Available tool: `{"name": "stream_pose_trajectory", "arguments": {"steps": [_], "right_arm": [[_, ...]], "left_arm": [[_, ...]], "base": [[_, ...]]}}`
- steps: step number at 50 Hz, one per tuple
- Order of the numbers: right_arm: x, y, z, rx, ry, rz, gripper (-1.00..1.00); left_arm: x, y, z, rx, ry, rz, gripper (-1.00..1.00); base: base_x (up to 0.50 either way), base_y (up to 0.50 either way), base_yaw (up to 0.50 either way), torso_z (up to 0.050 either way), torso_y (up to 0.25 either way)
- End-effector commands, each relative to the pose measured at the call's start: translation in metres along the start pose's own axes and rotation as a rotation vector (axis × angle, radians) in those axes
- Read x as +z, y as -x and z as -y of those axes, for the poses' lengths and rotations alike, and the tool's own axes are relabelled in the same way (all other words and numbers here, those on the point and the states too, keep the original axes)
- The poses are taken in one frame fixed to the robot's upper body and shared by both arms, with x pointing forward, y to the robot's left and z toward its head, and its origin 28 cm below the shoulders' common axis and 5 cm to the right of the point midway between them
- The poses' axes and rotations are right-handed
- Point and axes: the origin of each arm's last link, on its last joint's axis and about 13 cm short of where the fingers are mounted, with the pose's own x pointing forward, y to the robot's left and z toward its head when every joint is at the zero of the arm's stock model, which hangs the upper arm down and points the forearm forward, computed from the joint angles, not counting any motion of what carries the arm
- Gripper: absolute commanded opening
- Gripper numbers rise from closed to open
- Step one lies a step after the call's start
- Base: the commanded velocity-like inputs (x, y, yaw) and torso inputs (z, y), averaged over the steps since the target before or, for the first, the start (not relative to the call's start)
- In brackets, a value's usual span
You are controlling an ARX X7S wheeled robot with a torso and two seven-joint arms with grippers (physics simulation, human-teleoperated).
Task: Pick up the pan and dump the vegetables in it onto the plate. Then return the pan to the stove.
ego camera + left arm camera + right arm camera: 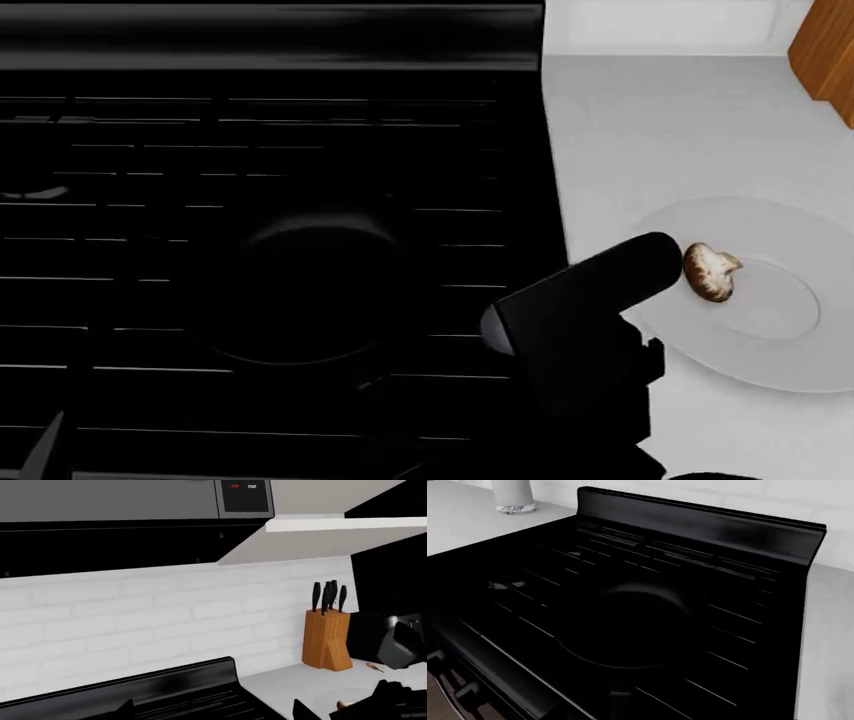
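Observation:
The black pan (300, 290) sits upright on the stove (267, 120) grates, empty; in the right wrist view the pan (627, 625) has its handle (619, 700) running toward the camera. The brown mushroom (710, 270) lies on the pale plate (781, 335) on the counter right of the stove. My right arm (587, 330) reaches between pan and plate; its fingers do not stand out against the black stove. My left gripper (213, 711) is open and empty facing the stove's back (167, 690).
A wooden knife block (327, 640) stands at the wall on the right counter, a black appliance (393, 640) beside it. A microwave (133, 500) hangs above the stove. A white vase (514, 497) stands left of the stove. Knobs (467, 690) line the stove front.

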Motion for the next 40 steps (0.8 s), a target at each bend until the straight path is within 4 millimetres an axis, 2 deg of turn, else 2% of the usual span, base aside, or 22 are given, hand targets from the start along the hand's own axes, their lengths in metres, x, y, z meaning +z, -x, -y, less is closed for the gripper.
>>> {"name": "stream_pose_trajectory", "arguments": {"steps": [1,10,20,40], "right_arm": [[0.023,0.026,-0.014,-0.024,0.032,0.104,1.0],[0.022,0.059,-0.032,-0.075,0.06,0.16,1.0],[0.016,0.079,-0.046,-0.085,0.075,0.175,1.0],[0.032,0.101,-0.036,-0.162,0.078,0.244,1.0]], "left_arm": [[0.0,0.0,0.0,0.004,0.006,0.001,1.0],[0.001,-0.002,0.001,0.0,0.005,-0.003,1.0],[0.0,-0.003,0.002,-0.006,0.003,-0.006,1.0],[-0.001,-0.002,0.003,-0.016,0.001,-0.007,1.0]], "base": [[0.0,0.0,0.0,0.0,0.0],[0.0,0.0,0.0,0.0,0.0],[0.0,0.0,0.0,0.0,0.0],[0.0,0.0,0.0,0.0,0.0]]}}
